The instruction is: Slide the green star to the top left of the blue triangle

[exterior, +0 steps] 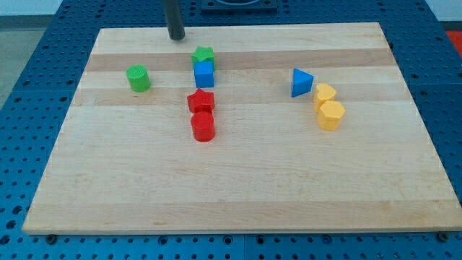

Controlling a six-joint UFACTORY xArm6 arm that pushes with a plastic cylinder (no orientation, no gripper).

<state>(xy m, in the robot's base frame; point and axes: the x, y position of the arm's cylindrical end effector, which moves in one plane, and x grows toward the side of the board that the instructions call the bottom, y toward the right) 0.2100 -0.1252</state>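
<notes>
The green star point(203, 55) lies near the board's top, left of centre, touching the blue cube point(204, 74) just below it. The blue triangle point(302, 82) lies well to the right, beside two yellow blocks. My tip point(176, 37) rests on the board near its top edge, up and to the left of the green star, a short gap away from it.
A green cylinder point(138, 78) sits at the left. A red star point(201, 102) and a red cylinder point(203, 126) lie below the blue cube. A yellow block point(325, 94) and a yellow hexagon point(331, 115) sit right of the triangle. The wooden board point(238, 188) ends close above my tip.
</notes>
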